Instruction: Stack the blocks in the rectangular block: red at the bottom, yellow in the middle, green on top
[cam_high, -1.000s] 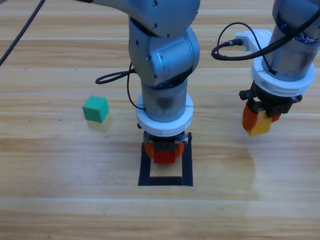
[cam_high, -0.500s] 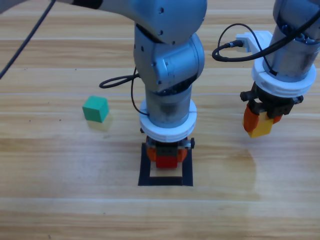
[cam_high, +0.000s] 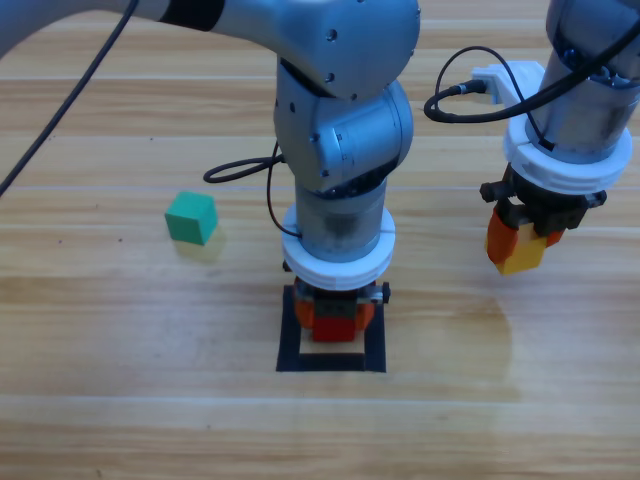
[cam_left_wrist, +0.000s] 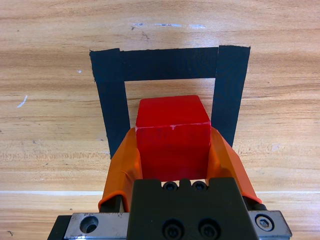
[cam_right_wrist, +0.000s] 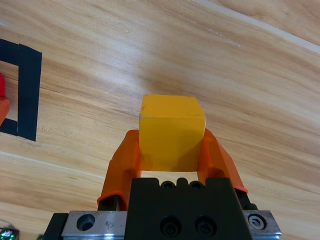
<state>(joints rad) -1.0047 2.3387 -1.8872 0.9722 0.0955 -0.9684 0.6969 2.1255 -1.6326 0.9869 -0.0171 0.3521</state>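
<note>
Over the tape square (cam_high: 331, 344), near the tabletop's middle: left gripper (cam_high: 332, 318) pointing down, jaws clamped on the red cube (cam_high: 334, 317). Seen from the left wrist, red cube (cam_left_wrist: 172, 136) positioned inside the square (cam_left_wrist: 114, 104); contact with the wood cannot be told. Toward the right edge, beside the square: right gripper (cam_high: 520, 248), jaws closed on the yellow cube (cam_high: 523, 254), held above the wood. Toward the left edge, well apart from the square: green cube (cam_high: 191, 218), resting free.

red cube (cam_left_wrist: 172, 136) clamped between orange jaws, over black tape square (cam_left_wrist: 170, 64)
</note>
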